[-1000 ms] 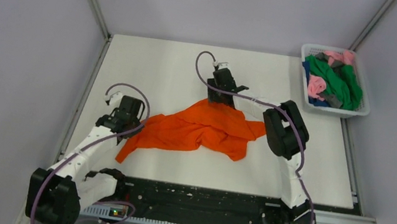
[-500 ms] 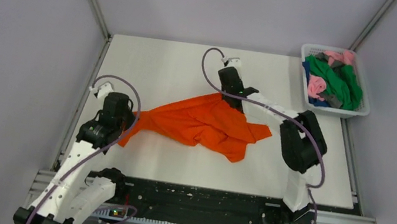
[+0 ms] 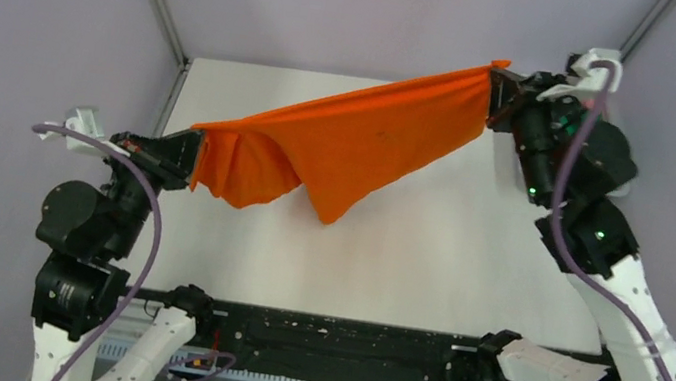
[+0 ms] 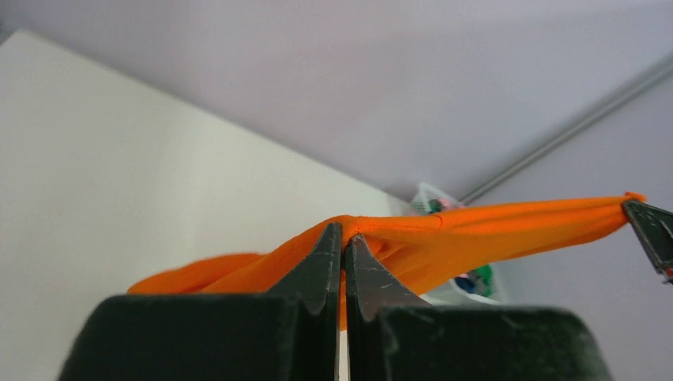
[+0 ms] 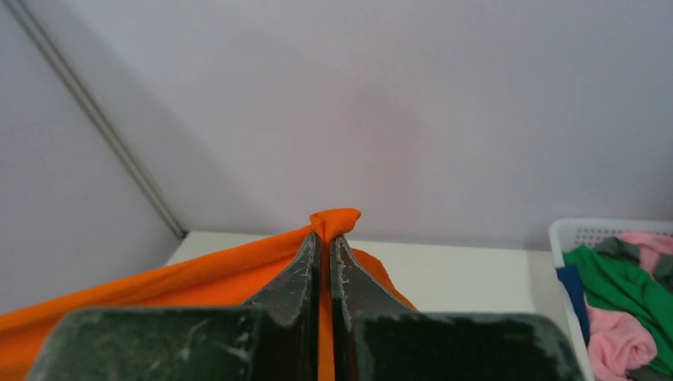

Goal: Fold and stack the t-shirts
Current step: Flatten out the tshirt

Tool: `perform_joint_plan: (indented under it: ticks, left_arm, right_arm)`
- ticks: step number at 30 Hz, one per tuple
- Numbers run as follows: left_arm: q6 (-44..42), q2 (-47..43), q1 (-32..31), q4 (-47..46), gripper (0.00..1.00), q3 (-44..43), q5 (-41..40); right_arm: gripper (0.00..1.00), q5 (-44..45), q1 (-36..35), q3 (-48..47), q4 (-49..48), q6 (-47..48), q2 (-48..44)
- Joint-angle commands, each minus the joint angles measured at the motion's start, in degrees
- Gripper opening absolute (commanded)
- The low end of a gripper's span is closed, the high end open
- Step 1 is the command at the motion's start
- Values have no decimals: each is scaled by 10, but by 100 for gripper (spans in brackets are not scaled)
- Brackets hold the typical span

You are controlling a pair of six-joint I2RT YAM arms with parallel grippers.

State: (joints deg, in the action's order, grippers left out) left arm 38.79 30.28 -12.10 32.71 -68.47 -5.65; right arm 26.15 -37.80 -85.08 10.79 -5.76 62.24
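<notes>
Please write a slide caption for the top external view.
Left tool and right tool hold the orange t-shirt stretched above the table.

Off the tabletop point(image 3: 425, 254): the orange t-shirt point(image 3: 341, 145), which lay crumpled a second ago, now hangs stretched in the air, its lower fold drooping. At one end the left gripper point(image 3: 196, 158) has swung out and up to the left edge. At the other the right gripper point(image 3: 490, 97) has risen from mid-tabletop to the far right corner. Its arm now covers the white mesh basket point(image 5: 570, 232) in the top view.
</notes>
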Motion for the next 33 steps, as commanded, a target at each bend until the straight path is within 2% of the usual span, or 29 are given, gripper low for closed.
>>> perform_joint_plan:
  ticks: [1,4,8,14,17,23,28,30,31,33]
  left_arm:
    - [-21,20,3,-85,0,-78,132]
    - [-22,38,3,-85,0,-146,180]
    - [-26,46,3,-98,0,-224,215]
    - [-41,115,12,-88,0,-307,251]
    - [-66,166,12,-66,0,-329,246]
    - [-121,265,12,-57,0,-282,134]
    - [-159,432,11,-58,0,-241,83]
    - [-179,514,11,-77,1,-231,41]
    - [-187,563,11,-83,3,-237,14]
    - [-206,666,12,-78,4,-277,-8]
  right_arm:
    - [0,-130,3,-87,87,-24,-47]
    - [0,-186,2,-135,118,-43,-72]
    - [0,-211,3,-194,151,-45,-86]
    - [0,-225,3,-207,169,-53,-100]
    - [0,-163,3,-191,178,-48,-98]
    - [0,37,3,-89,143,-24,-80]
    - [0,129,21,26,88,-6,-8]
    - [0,88,75,75,73,-45,29]
    - [0,22,130,98,54,-63,49]
    - [0,-85,189,145,-5,-83,100]
